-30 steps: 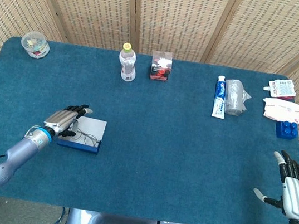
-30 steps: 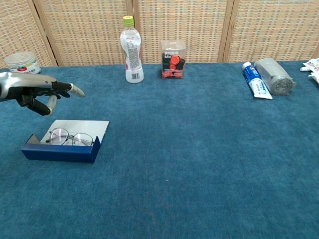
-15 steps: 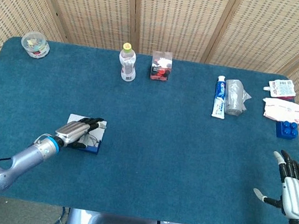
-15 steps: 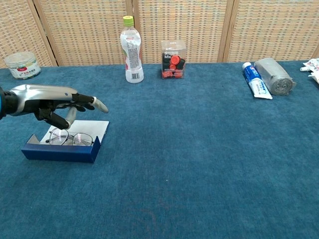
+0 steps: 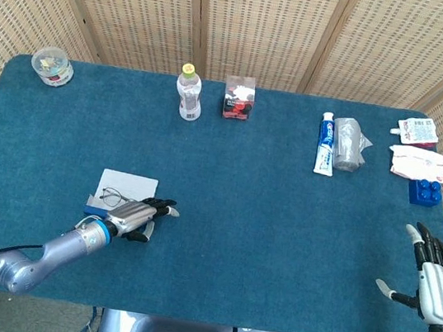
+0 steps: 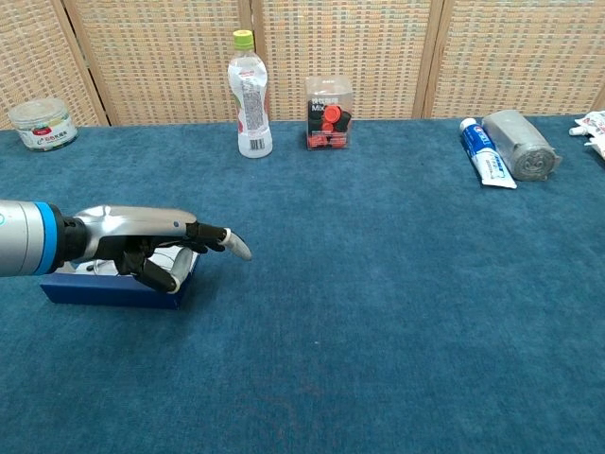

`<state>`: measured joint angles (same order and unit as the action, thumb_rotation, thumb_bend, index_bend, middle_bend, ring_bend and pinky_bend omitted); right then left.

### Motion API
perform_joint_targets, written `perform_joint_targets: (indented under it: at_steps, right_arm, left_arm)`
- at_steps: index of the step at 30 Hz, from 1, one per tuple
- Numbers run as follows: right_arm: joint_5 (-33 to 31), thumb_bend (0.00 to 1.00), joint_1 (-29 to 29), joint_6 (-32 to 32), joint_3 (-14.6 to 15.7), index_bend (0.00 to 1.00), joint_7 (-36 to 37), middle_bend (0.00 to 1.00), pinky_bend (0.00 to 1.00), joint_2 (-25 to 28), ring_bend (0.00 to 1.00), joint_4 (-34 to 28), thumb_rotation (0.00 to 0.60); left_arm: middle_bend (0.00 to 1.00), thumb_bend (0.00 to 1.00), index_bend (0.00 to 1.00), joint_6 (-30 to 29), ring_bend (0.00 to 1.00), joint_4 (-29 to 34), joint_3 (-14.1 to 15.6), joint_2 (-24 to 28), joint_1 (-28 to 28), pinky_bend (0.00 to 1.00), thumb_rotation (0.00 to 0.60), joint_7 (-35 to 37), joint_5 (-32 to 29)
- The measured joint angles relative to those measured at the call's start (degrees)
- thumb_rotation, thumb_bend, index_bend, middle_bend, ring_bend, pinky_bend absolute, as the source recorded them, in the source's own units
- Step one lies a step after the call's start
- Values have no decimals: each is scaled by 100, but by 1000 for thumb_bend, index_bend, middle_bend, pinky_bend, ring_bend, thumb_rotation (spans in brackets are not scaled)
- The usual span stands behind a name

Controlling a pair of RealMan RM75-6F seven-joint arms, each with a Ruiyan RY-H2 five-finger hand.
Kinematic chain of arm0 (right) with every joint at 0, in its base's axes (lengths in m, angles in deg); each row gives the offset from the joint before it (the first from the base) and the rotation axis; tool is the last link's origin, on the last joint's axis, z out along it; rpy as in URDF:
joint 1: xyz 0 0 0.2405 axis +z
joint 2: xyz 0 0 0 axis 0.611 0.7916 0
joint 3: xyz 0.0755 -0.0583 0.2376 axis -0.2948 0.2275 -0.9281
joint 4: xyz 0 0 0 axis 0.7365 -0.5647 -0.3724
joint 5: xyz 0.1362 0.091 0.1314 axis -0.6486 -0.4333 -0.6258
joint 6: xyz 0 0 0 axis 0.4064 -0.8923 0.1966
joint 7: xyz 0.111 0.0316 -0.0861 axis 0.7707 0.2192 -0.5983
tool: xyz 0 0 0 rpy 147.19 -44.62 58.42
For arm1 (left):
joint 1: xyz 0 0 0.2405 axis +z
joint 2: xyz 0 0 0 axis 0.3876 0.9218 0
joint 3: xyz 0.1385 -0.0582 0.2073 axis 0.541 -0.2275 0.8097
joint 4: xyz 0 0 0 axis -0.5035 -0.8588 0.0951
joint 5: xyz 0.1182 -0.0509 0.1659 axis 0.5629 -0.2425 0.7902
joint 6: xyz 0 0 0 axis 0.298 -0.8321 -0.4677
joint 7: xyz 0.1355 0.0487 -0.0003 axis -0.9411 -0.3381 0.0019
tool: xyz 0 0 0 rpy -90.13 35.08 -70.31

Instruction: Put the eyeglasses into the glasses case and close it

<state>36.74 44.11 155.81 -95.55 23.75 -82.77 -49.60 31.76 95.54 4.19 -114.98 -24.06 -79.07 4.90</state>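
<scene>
Hovering at lower left of the head view, the left robot hand (image 5: 140,216) sits at the front right corner of the glasses case (image 5: 122,191), fingers stretched out toward frame right, nothing gripped, so open. In the chest view the same robot hand (image 6: 156,241) covers most of the case (image 6: 104,288); whether it touches the case wall, cannot tell.

The glasses case is open, navy tray with white lining, on the blue counter (image 5: 245,178). The eyeglasses (image 5: 115,197) lie inside it, thin wire frame, visible in the head view just above the fingers; in the chest view they are partly hidden behind the hand.

The right robot hand (image 5: 433,281) is at the lower right edge of the head view, fingers spread, empty, over the counter near its right edge.

Along the top edge of the counter: a round tub (image 5: 53,66) upper left, a water bottle (image 5: 188,93), a clear box with red pieces (image 5: 238,98), then a toothpaste tube (image 5: 327,132) beside a grey roll (image 5: 348,143). Far right: pouches (image 5: 417,128) and a blue toy brick (image 5: 427,192).
</scene>
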Motion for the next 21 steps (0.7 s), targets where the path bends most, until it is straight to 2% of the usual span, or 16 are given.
perform_joint_targets:
  at_steps: [9, 21]
  right_arm:
    - [3, 0, -1, 4, 2, 0, -1, 0, 0, -3, 0, 1, 600]
    - [-4, 0, 2, 1, -2, 0, -14, 0, 0, 0, 0, -10, 600]
  left_arm:
    - [0, 967, 137, -15, 0, 191, 137, 47, 5, 0, 600, -35, 73]
    - [0, 968, 137, 116, 0, 565, 331, 447, 66, 0, 600, 175, 407]
